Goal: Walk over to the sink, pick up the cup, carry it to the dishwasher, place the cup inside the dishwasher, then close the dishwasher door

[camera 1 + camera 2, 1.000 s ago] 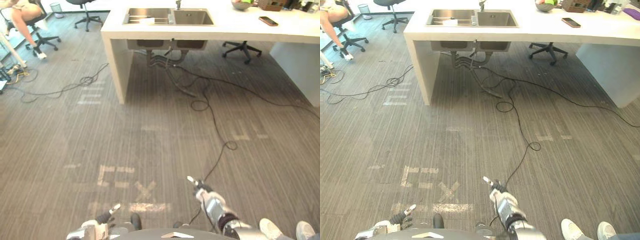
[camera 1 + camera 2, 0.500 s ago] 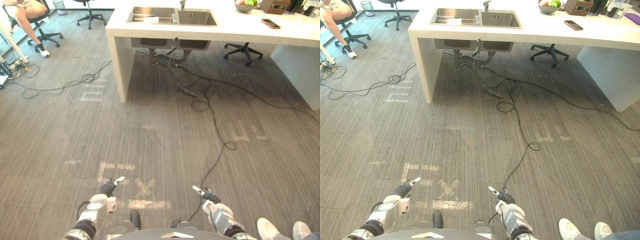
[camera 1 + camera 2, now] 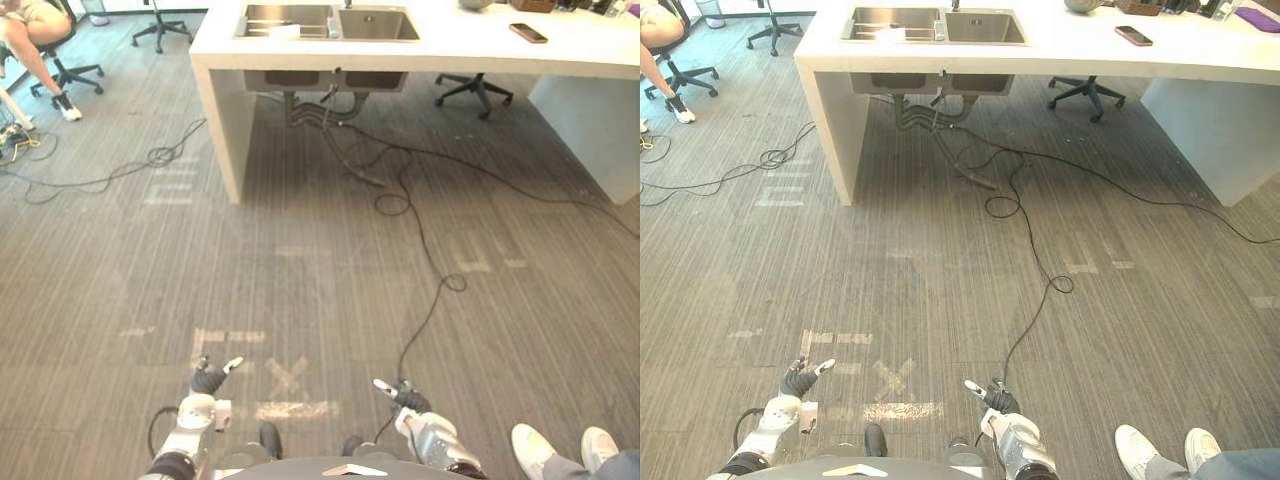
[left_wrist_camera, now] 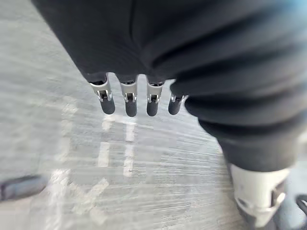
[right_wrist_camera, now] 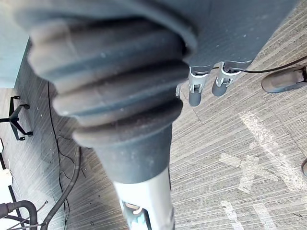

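Note:
A double steel sink [image 3: 330, 21] is set in a white counter [image 3: 460, 48] at the far end of the grey carpet. Something small and white [image 3: 284, 31] lies in its left basin; I cannot tell if it is the cup. My left hand [image 3: 207, 381] and right hand [image 3: 400, 396] hang low over the floor near the bottom edge, both empty. In the wrist views the left hand's fingers [image 4: 127, 101] and the right hand's fingers [image 5: 196, 92] hang relaxed and hold nothing.
Black cables [image 3: 425, 250] trail from under the sink across the carpet. A phone [image 3: 527, 33] lies on the counter. An office chair [image 3: 473, 92] stands behind it. A person [image 3: 30, 35] sits at far left; another person's shoes [image 3: 535, 450] are at my right. Tape marks [image 3: 285, 378] lie underfoot.
The whole picture has shifted, so the camera moved. My left hand came forward into view, my right hand dropped back lower. Both stayed empty.

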Controlling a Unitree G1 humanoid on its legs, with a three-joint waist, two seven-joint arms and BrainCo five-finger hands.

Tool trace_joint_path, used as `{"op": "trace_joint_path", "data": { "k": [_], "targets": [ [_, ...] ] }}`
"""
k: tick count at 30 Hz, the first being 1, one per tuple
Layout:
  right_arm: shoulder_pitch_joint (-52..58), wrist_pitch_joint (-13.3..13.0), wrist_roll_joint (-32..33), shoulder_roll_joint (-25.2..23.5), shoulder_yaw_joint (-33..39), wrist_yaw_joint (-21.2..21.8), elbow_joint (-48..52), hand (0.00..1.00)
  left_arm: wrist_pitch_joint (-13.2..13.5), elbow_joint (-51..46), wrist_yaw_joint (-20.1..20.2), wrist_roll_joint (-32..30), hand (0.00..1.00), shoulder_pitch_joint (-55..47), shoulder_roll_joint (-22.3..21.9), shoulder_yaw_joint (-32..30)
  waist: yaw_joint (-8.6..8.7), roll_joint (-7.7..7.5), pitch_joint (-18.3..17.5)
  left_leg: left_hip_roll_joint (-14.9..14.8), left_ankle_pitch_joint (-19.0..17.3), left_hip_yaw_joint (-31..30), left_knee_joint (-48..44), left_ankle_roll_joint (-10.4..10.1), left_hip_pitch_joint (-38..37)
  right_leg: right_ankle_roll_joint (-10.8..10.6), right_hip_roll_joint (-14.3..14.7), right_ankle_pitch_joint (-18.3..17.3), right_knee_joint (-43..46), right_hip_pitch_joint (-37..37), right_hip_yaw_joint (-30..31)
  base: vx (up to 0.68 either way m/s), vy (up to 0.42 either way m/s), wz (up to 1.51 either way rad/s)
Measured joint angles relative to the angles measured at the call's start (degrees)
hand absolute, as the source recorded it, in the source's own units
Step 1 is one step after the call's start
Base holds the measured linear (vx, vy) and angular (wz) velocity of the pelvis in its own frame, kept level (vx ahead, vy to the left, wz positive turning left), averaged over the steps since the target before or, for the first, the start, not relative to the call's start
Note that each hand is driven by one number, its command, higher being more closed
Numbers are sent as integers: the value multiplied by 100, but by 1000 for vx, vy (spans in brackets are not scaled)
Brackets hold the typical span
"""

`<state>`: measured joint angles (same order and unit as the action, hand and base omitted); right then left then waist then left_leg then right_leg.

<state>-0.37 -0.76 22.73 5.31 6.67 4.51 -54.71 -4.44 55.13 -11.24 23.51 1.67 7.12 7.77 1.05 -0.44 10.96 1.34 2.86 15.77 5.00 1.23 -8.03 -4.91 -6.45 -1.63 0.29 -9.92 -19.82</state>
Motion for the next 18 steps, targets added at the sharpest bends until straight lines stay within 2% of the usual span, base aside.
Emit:
{"op": "trace_joint_path", "data": {
  "k": [1,2,3,5,7,10,13,15,16,18],
  "targets": [
    [19,1,43,-29,0,-11,-28,0,-250,169,161,319,0,11,-36,-33,19,-3,-4,-1,-8,0,0,-12,-21,0,0,-7,8,-15,2,-40,-8,2],
    [86,7,133,-110,-12,-16,-37,0,-651,502,525,584,0,10,-61,-114,61,-6,-9,-12,-14,-7,3,-20,-30,3,9,-26,27,-21,-6,-51,-8,5],
    [136,12,229,-158,-32,-25,-49,0,-899,641,933,542,0,87,8,-89,61,-11,-8,-28,-13,0,3,-19,-9,10,20,-31,58,12,1,-65,-6,3],
    [133,100,224,-133,-87,-31,-109,0,-932,691,1227,223,0,114,17,-74,67,-16,-11,-39,-11,54,4,-17,-35,16,25,-31,78,23,55,-66,13,-13],
    [116,99,222,-124,-87,-142,-253,0,-883,704,1185,159,0,114,16,-44,60,-22,-13,-59,-26,176,4,-24,-104,29,37,-22,102,30,193,-66,34,-31],
    [130,95,307,-103,-84,-259,-339,0,-996,809,1146,612,0,115,79,-50,81,-43,-32,-93,-89,340,4,-30,-104,43,75,-14,82,155,425,-70,41,-41],
    [268,94,708,-27,-73,-259,-602,0,-1134,870,1177,836,0,119,99,-179,99,-51,-42,-103,-119,521,4,-1,-86,39,82,23,95,256,596,-13,56,-30],
    [353,100,1356,-18,52,-263,-713,0,-1181,874,1206,839,0,114,101,-218,97,-49,-62,-94,-166,675,4,27,9,25,57,-13,250,461,718,-21,61,-32],
    [373,100,1476,-22,62,-262,-713,0,-1180,874,1204,840,0,116,102,-217,104,-50,-62,-88,-171,698,4,31,30,22,45,-32,311,524,734,33,66,-27],
    [406,97,1846,-21,93,-268,-719,0,-1174,898,1202,913,0,157,118,-168,133,-54,-59,-27,-227,789,2,107,138,-14,-78,-243,758,862,759,43,55,-11]
  ]
}}
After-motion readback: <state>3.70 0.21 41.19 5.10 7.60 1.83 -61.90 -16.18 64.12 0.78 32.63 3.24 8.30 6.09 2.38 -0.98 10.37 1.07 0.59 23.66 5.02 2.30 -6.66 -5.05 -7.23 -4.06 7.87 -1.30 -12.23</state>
